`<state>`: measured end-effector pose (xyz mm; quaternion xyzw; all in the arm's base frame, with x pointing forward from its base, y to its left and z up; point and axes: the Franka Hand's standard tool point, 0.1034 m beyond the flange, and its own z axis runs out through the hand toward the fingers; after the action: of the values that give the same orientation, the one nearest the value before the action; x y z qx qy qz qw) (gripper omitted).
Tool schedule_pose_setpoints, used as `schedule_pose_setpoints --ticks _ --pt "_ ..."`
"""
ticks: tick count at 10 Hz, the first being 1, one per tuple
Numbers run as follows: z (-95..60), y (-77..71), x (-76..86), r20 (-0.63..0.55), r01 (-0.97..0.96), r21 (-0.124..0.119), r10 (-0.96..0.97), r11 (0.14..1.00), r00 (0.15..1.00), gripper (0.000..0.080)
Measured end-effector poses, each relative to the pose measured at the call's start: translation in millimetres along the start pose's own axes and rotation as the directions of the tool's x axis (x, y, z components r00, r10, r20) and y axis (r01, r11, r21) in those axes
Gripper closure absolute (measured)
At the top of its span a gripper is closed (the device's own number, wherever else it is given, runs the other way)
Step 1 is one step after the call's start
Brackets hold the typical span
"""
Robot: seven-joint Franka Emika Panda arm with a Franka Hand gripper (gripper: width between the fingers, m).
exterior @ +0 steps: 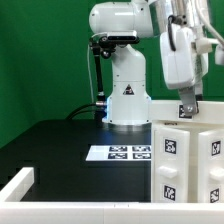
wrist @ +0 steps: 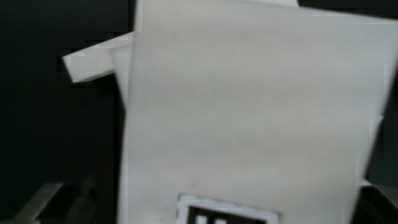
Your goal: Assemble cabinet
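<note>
The cabinet (exterior: 190,165) stands upright at the near edge of the black table (exterior: 60,150), close to the corner on the exterior view's right; it is a tall white box-like body, cut off by the picture's border on that side and hidden below by the white rail; five square black-and-white tags show on the faces turned to the camera, one at the top edge, two in an upper row and two in a lower row

The gripper (exterior: 188,110) hangs straight down from the arm's white forearm (exterior: 178,50) and meets the cabinet's top edge, near the middle of the visible top; its dark fingers end right at that edge; whether they are spread, pressed together or pinching the panel cannot be told from either view

In the wrist view one broad white face of the cabinet (wrist: 249,110) fills most of the picture, slightly tilted against the dark ground; a single tag (wrist: 222,212) sits at the end of that face and is partly cut off; a smaller white part (wrist: 89,62) juts out from the side of the face, and what it is cannot be made out; dim grey shapes lie in the dark on either side of the tag, too blurred to name

The marker board (exterior: 125,152) lies flat on the table in front of the robot base (exterior: 125,95), just beside the cabinet on the exterior view's left and apart from it; a white rail (exterior: 15,185) turns the near corner of the table on the exterior view's left and runs along the near edge; a green backdrop (exterior: 40,60) closes off the far edge
</note>
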<state>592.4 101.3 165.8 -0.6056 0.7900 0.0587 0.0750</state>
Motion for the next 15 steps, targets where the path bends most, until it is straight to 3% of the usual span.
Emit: schedule_pose_setpoints --ticks 5,7,8,9,11,13,14,15 --pt "-0.4 0.9 -0.5 0.001 0.277 -0.006 -0.277 0.961 0.961 0.0151" --pt "-10.4 3.5 -8.3 0.019 0.515 -0.059 -0.515 0.855 0.857 0.0151" --pt "-17.6 -2.0 -12.4 0.018 0.624 -0.051 -0.624 0.779 0.781 0.0151" --pt "-20.9 -2.7 -14.1 0.018 0.770 -0.072 -0.771 0.634 0.637 0.0151" --pt "-20.0 -2.8 -13.1 0.027 0.844 -0.070 -0.845 0.532 0.534 0.0151" --pt "-20.3 -2.6 -12.4 0.039 0.928 -0.073 -0.929 0.366 0.369 0.0151" --pt "-23.0 -4.7 -13.4 0.051 0.985 -0.099 -0.988 0.142 0.147 0.0151" --pt "-20.6 -6.3 -16.3 0.065 0.995 -0.098 -0.998 -0.009 -0.003 0.0151"
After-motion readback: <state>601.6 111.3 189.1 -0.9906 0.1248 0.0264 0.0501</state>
